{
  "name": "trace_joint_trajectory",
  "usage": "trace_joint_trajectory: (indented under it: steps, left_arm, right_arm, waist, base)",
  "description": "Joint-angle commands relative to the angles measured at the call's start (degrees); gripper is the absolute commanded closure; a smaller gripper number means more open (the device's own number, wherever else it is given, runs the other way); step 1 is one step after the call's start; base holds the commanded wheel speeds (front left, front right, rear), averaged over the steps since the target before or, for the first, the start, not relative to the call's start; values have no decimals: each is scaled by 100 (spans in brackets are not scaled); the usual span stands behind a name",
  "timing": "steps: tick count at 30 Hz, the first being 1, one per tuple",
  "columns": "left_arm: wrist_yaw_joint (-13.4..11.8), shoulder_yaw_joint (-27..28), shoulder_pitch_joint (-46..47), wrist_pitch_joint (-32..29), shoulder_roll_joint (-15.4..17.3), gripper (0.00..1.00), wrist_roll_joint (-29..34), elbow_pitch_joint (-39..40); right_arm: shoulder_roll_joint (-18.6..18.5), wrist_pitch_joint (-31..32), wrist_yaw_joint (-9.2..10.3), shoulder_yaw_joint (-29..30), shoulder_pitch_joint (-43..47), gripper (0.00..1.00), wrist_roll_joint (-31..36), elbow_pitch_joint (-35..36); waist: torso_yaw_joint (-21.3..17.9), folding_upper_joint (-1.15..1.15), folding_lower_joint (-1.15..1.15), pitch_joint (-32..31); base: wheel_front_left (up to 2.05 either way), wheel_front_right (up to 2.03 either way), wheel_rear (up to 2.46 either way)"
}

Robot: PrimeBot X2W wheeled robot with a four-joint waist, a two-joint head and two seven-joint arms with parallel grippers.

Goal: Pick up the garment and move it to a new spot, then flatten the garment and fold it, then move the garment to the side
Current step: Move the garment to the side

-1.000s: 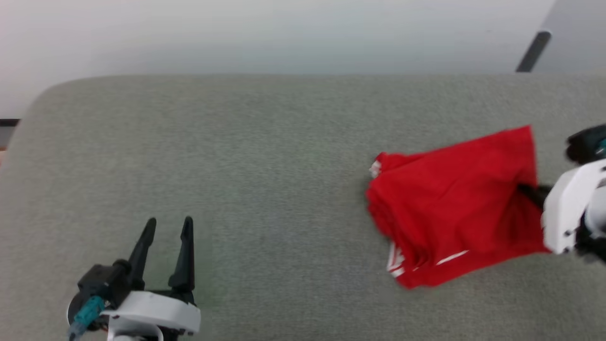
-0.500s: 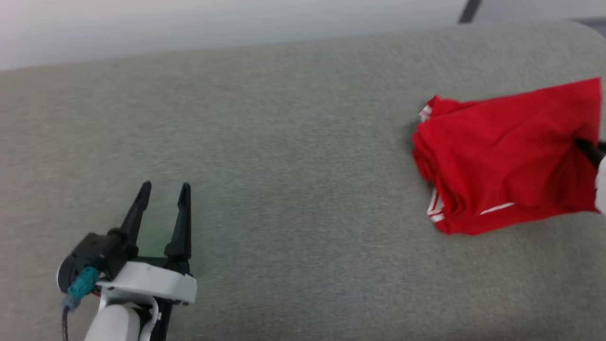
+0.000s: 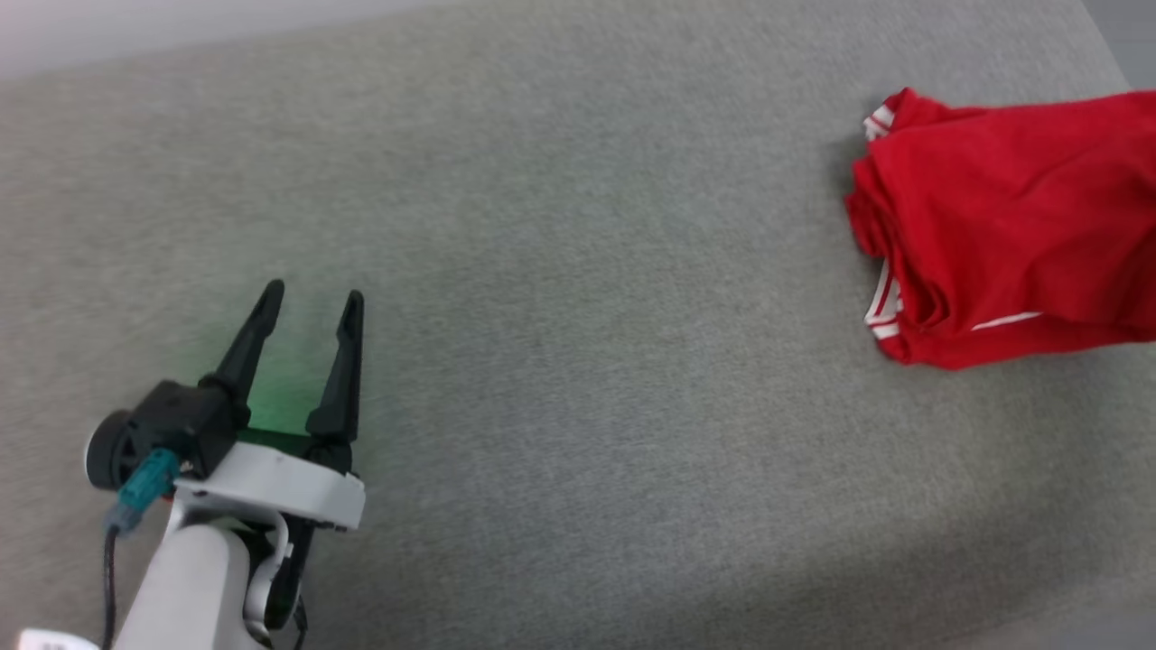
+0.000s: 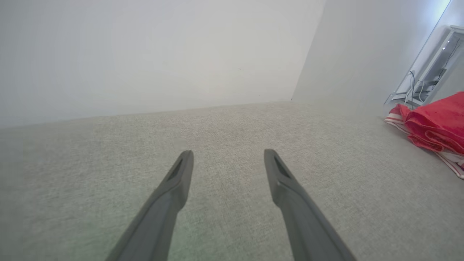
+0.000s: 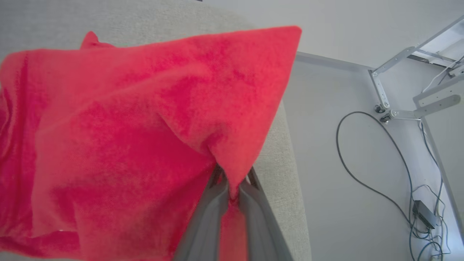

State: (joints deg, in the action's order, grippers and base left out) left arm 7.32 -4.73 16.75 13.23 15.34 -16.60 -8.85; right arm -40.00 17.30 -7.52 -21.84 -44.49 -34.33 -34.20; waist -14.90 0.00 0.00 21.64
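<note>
– step in hand?
– moving it aside, i judge: the folded red jersey shirt with white stripe trim [image 3: 1002, 226] sits at the right edge of the frame on the grey fabric surface [image 3: 578, 271], one corner pinched in the narrow jaws of the right gripper [image 5: 233, 177].
– left gripper [image 3: 312, 294]?
– lower left, jaws wide, holding nothing.
– next?
– lay the cloth down flat without spilling the folds, then release.

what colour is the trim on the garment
White-and-red striped trim on a red garment, clearest in the head view.

Grey surface [image 3: 578, 361] open midway, garment [image 3: 1011, 226] at right
</note>
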Motion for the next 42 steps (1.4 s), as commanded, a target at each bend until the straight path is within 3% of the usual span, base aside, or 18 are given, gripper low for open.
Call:
trace_joint_trajectory:
  steps: [1, 14, 26, 27, 28, 30, 32, 33, 34, 42]
  left_arm:
    - [18, -23, 102, -35, 57, 0, 29, 34]
    - [20, -198, 345, -197, 204, 0, -3, 122]
    - [-6, -285, 443, -186, 246, 0, -44, 38]
    - [-9, -290, 446, -180, 247, 0, -40, 30]
    - [-12, -296, 448, -184, 247, 0, -46, 17]
    - [-23, -301, 446, -165, 248, 0, -56, -8]
    - [-31, -314, 432, -141, 245, 0, -65, -42]
    - [-35, -318, 421, -126, 240, 0, -71, -59]
    - [-30, -325, 405, -123, 233, 0, -79, -75]
    - [-43, -364, 318, -17, 155, 0, -148, -210]
  right_arm:
    - [-22, -167, 6, -87, -169, 100, 48, -163]
    - [144, -1392, 6, -852, -994, 100, 227, -1535]
    - [347, -1812, 6, -1269, -1519, 100, 83, -2554]
    - [353, -1835, 6, -1285, -1543, 91, 62, -2629]
    - [374, -1858, 6, -1309, -1555, 73, 36, -2706]
    - [406, -1911, 6, -1377, -1609, 50, 12, -2799]
    - [413, -1948, 6, -1457, -1669, 15, -12, -2877]
    - [415, -1975, 6, -1494, -1704, 5, -16, -2910]
    - [424, -1988, 6, -1522, -1727, 0, -33, -2935]
    - [383, -2198, 6, -1822, -1853, 0, -165, -2962]
  waist:
    - [-266, 0, 0, 286]
    - [-262, 0, 0, 576]
    - [-96, 0, 0, 674]
    - [-84, 0, 0, 674]
    - [-74, 0, 0, 671]
    - [-62, 0, 0, 657]
    - [-61, 0, 0, 622]
    - [-64, 0, 0, 598]
    - [-67, 0, 0, 568]
    - [-69, 0, 0, 225]
  base:
    - [0, 0, 0]
    - [0, 0, 0]
    - [0, 0, 0]
    - [0, 0, 0]
    - [0, 0, 0]
    - [0, 0, 0]
    - [0, 0, 0]
    - [0, 0, 0]
    - [0, 0, 0]
    - [0, 0, 0]
